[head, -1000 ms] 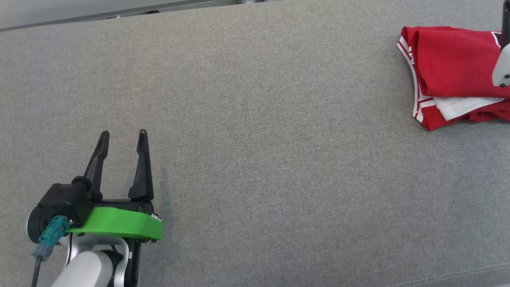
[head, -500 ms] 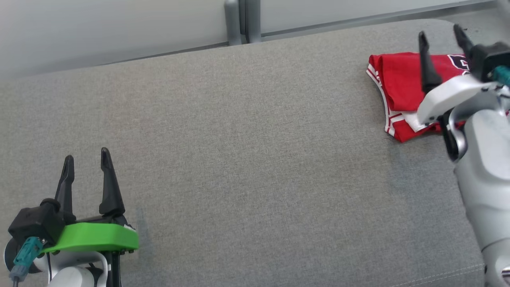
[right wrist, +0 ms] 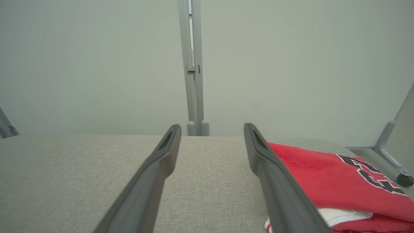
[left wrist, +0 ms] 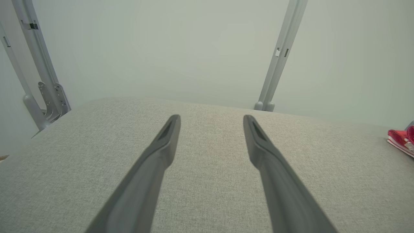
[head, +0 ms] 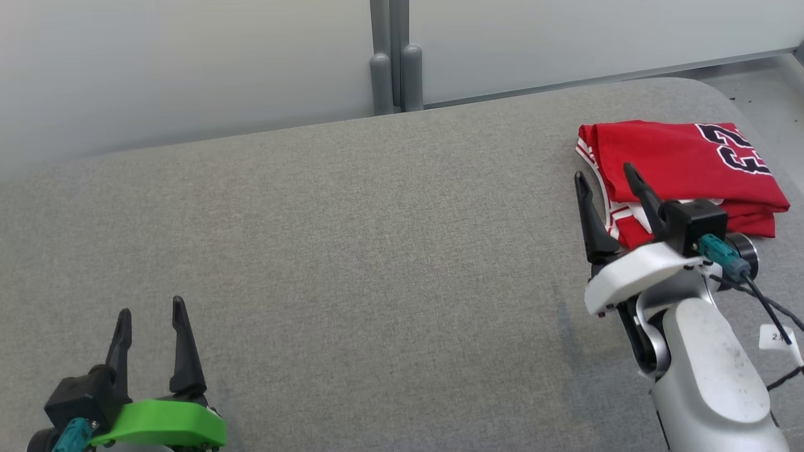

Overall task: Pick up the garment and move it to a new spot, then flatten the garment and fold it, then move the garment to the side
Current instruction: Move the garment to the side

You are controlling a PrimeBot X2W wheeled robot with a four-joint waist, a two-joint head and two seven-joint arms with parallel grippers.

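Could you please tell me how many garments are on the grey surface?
1: a folded red jersey at the far right of the grey surface, just beyond the right gripper; nothing seems hidden.

High head view, low wrist views, shared grey surface [head: 377, 251]
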